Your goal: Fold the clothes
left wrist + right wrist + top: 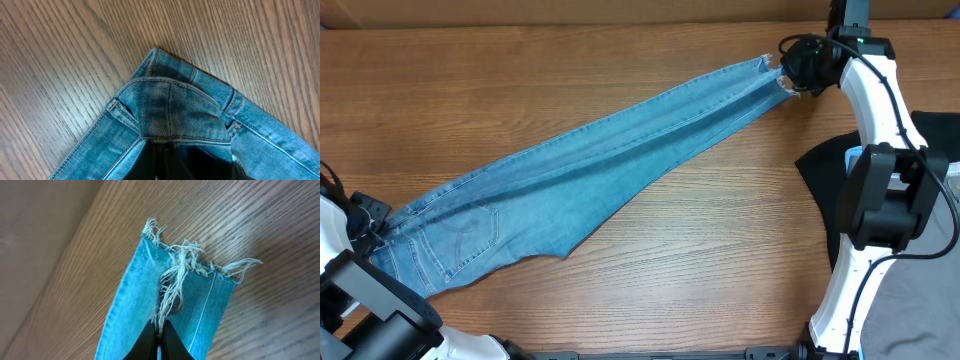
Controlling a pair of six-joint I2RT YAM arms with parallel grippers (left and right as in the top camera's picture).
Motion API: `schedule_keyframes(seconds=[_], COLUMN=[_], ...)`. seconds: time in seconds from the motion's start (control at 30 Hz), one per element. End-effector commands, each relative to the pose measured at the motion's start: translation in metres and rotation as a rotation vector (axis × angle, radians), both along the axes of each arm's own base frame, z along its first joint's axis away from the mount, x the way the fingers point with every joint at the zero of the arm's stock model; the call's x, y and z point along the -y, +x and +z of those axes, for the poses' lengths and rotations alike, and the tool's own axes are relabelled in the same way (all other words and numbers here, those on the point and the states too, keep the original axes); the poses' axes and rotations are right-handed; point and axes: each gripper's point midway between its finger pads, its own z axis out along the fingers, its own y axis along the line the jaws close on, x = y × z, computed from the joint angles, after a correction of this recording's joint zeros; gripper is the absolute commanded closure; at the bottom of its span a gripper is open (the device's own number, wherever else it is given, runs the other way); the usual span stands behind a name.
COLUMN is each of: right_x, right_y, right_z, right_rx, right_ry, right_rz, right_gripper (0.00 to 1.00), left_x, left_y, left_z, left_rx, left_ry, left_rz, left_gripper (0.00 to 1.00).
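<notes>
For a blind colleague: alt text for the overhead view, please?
Light-blue jeans lie stretched diagonally across a wooden table, the left gripper shut on the waistband at lower left and the right gripper shut on the frayed hems at upper right. A black garment lies beside the right arm.

— Left arm?
— Low at the near left corner, wrist turned inward. Left gripper pinched tight on the jeans.
— And right arm?
— Stretched toward the far right, bent at the elbow. Right gripper clamped on the same jeans, fingertips pressed close together.
</notes>
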Motion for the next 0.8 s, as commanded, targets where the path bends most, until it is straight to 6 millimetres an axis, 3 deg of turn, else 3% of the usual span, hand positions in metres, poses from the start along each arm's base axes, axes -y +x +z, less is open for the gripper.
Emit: schedule_keyframes(seconds=[0.0, 0.2, 0.4, 0.63, 0.77], right_x=[0.01, 0.026, 0.026, 0.03, 0.03], right_y=[0.003, -0.006, -0.01, -0.014, -0.017], right_z=[0.053, 0.059, 0.063, 0.091, 0.09], right_rx=[0.096, 0.058, 0.052, 0.105, 0.094], right_ry=[-0.03, -0.107, -0.11, -0.155, -0.155], right_rz=[-0.012, -0.066, -0.067, -0.057, -0.057], right_gripper=[0.96, 0.96, 0.96, 0.96, 0.96], left_x=[-0.012, -0.011, -0.01, -0.01, -0.01], left_y=[-0.001, -0.002, -0.003, -0.003, -0.004], left_z=[0.006, 0.006, 0.006, 0.006, 0.006], left_rx=[-0.021, -0.027, -0.03, -0.031, -0.032], left_ry=[0.052, 0.047, 0.044, 0.042, 0.041], left_rz=[0.019, 0.019, 0.019, 0.019, 0.019], left_gripper=[0.96, 0.96, 0.96, 0.96, 0.96])
